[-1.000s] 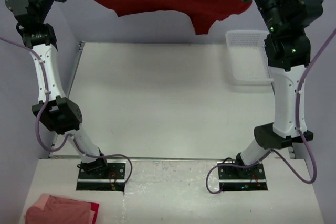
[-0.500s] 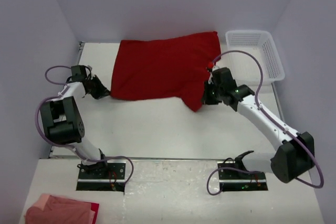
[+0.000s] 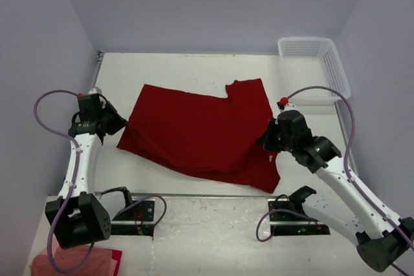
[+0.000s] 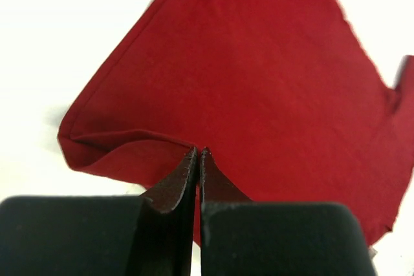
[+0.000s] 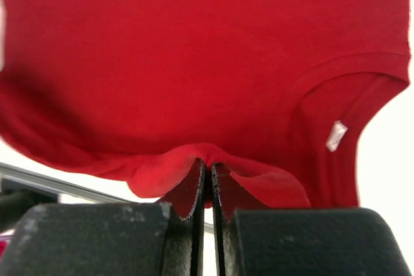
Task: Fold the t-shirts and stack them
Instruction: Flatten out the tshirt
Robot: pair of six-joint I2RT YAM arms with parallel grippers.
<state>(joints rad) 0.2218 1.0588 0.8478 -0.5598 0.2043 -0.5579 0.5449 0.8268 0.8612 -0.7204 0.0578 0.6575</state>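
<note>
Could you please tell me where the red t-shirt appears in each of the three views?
Top external: red t-shirt spread across the middle of the table.
Left wrist: fills the upper right; corner pinched in left gripper.
Right wrist: fills the top; edge pinched in right gripper.
Shared landmark: the white table beneath it.

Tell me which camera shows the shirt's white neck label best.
Right wrist view: the neck label shows as a white tab by the collar of the red t-shirt. The top view shows the whole shirt, label indiscernible; the left wrist shows only plain cloth.
</note>
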